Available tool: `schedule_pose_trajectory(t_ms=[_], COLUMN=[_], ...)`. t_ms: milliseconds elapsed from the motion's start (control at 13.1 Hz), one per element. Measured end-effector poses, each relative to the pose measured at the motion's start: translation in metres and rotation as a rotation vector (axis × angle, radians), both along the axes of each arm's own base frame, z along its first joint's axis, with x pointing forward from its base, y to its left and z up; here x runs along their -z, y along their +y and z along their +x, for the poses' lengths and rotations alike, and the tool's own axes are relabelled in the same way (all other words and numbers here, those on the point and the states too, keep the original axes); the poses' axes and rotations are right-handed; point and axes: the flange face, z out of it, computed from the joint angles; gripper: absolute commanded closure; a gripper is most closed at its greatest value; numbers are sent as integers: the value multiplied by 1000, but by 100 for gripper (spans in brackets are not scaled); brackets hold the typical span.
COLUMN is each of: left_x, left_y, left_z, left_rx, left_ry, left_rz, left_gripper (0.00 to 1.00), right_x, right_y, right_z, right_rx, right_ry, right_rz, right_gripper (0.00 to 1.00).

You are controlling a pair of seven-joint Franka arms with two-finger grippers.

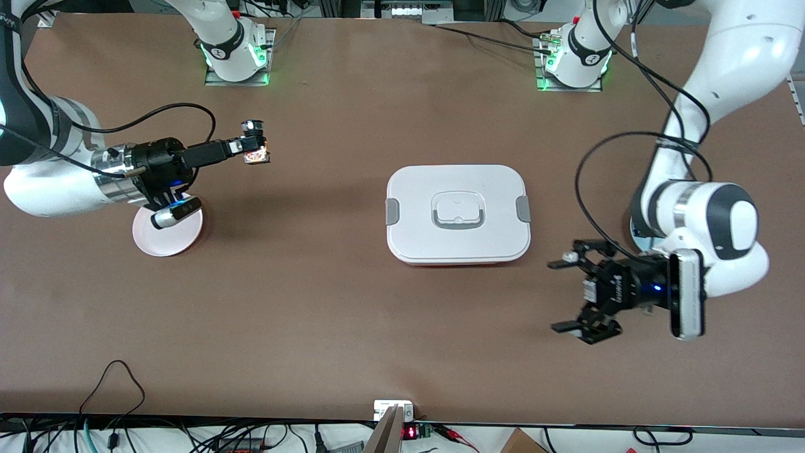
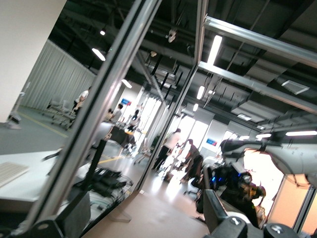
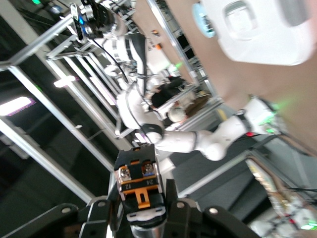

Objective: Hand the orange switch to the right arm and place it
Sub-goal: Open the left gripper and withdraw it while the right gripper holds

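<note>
My right gripper (image 1: pixel 253 143) is shut on the orange switch (image 1: pixel 256 155) and holds it in the air over the table near the right arm's end. In the right wrist view the switch (image 3: pixel 139 184) sits between the two black fingers (image 3: pixel 115 203), its orange clip and screw terminals showing. My left gripper (image 1: pixel 564 294), a black open-frame linkage, is open and empty over the table toward the left arm's end, apart from the switch. In the left wrist view its fingers (image 2: pixel 214 212) stand wide with nothing between them.
A white lidded box (image 1: pixel 458 214) sits mid-table. A pink plate (image 1: pixel 168 238) lies under the right arm's wrist. A pale blue plate (image 1: pixel 634 230) is mostly hidden under the left arm. The box (image 3: pixel 257 29) and the blue plate (image 3: pixel 204 20) also show in the right wrist view.
</note>
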Motion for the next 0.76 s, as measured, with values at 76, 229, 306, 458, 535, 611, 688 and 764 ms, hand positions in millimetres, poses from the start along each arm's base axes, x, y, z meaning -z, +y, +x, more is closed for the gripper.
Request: schedule_pose_trajectory(t_ms=[76,229,306,458,535,611,688,764], left_x=[-3,-29,-40,-53,-58,-71,-91,-116], left_y=[30,78,96,117,125,130,129,118], left_z=[3,3,0,-7,-11,-15,-21,-29], left_rx=[0,46,71,121,143,170,199,233], left_ry=[-36,-119,-148,-179,-189,-209,-238,-265], left_rz=[99,299,404,600,703,816,946,1088], left_gripper=[0,0,0,0,0,0,0,0], right_x=[6,17,22,31,36,41,47,53], right_y=[-10,-25,-31,-43,-48,-55,-64,-73], right_z=[-4,-13,-19,-30,-35,-39,-43,-46], right_rx=[-29,-108,-154,-258,-308,-358,-413,-469], right_ry=[-35,-97,-116,-155,-173,-184,-201,-229], right_rz=[-38,-126,-177,-277,-326,-386,-445,-496], right_gripper=[90,90,90,90,90,90,90,89])
